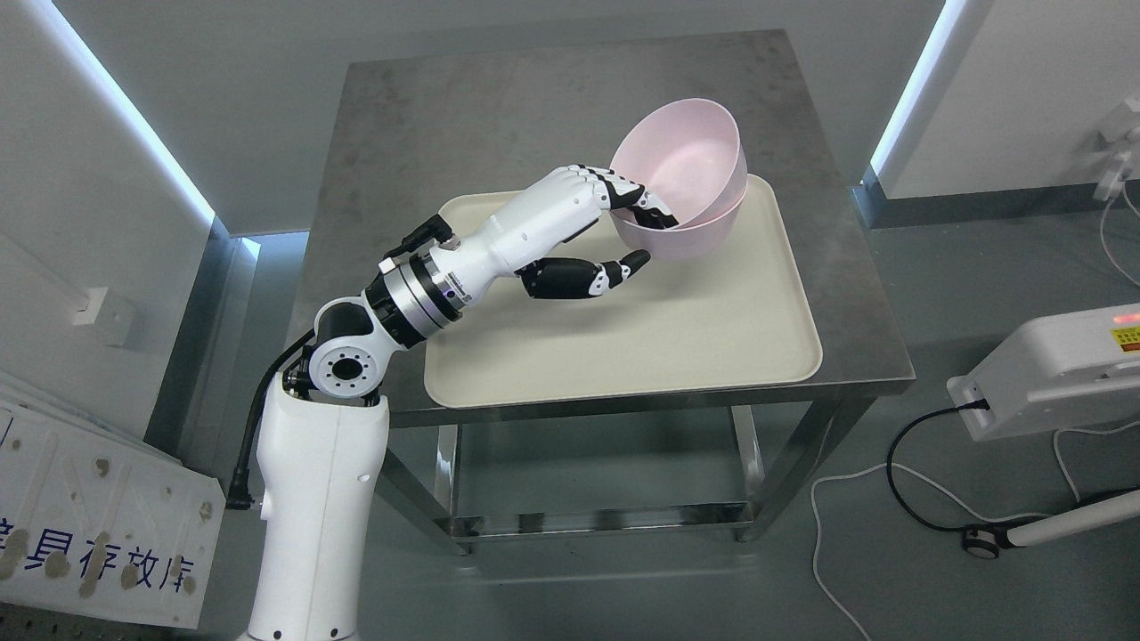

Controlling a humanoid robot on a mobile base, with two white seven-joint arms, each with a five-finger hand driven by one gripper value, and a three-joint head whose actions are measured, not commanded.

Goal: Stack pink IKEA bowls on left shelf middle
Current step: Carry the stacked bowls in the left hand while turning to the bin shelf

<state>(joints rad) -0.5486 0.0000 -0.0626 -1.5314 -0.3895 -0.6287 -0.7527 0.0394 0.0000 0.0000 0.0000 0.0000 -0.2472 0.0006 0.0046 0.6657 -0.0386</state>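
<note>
Two pink bowls (681, 174) are held nested in my left hand above the far right corner of a cream tray (712, 338); the upper one is tilted toward my hand. My left hand (643, 233) reaches in from the lower left. Its fingers (646, 206) hook over the near rim of the upper bowl and its thumb (623, 267) lies under the lower bowl's outer wall. The hand is shut on the bowls' near edge. My right arm is out of view.
The tray lies on a steel table (445, 116) with a lower shelf (588, 521). A white device (1060, 365) with cables stands on the floor at right. A white board (98, 525) leans at lower left.
</note>
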